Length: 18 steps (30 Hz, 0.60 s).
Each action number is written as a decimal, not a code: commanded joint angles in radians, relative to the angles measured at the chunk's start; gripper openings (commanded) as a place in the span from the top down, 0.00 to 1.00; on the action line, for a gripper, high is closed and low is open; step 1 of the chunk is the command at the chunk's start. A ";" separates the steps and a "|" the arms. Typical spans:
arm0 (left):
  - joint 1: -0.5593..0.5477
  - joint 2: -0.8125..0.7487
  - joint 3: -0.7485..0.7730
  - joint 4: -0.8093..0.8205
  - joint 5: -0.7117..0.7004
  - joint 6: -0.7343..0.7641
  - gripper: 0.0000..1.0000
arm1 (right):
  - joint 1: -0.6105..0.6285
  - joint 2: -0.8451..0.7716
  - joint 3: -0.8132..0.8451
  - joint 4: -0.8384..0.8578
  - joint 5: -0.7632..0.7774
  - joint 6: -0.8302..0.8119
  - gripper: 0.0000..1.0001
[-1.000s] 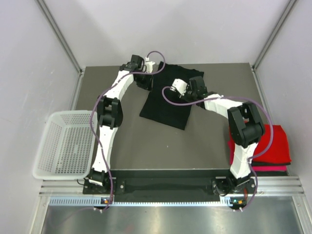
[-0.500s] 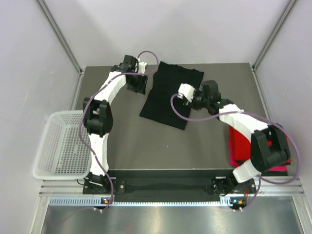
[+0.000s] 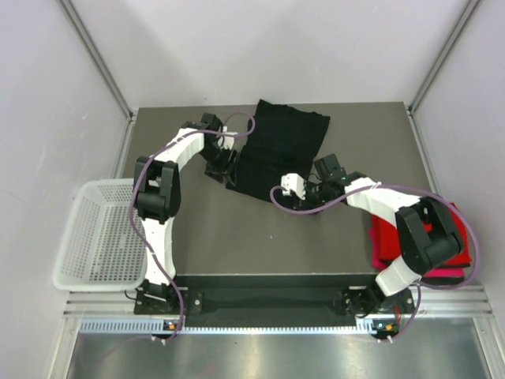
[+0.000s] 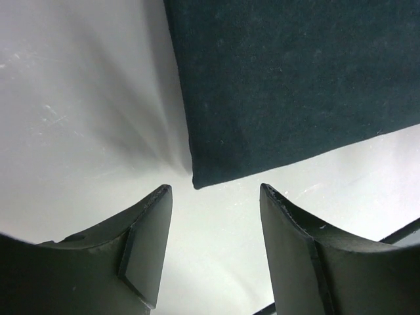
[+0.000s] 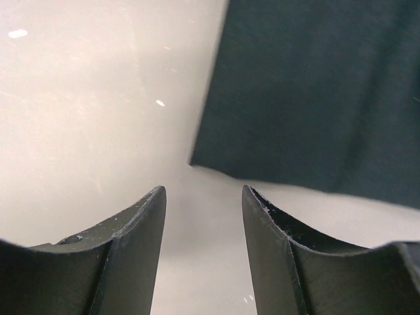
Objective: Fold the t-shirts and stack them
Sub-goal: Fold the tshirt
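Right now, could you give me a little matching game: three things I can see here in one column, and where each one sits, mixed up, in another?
1. black cloth t-shirt
2. white plastic mesh basket
3. red folded cloth shirt

A. near right, beside the right arm
B. far left side
C. far middle of the table

Pairs: 1-C, 2-B, 3-A

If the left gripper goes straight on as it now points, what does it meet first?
The left gripper would probably meet the corner of the black t-shirt, just ahead between its open jaws; depth is unclear.
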 commanded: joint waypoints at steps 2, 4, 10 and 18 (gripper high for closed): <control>0.007 0.013 0.033 0.027 0.022 -0.005 0.39 | 0.037 0.035 0.037 0.022 -0.062 -0.018 0.50; 0.007 0.029 0.044 0.021 0.026 -0.007 0.39 | 0.051 0.043 0.046 0.026 -0.074 -0.012 0.50; 0.011 0.060 0.036 0.047 0.025 -0.007 0.39 | 0.085 0.082 0.057 0.041 -0.061 -0.001 0.50; 0.025 0.099 0.033 0.030 0.032 0.004 0.46 | 0.088 0.122 0.065 0.066 -0.031 0.000 0.51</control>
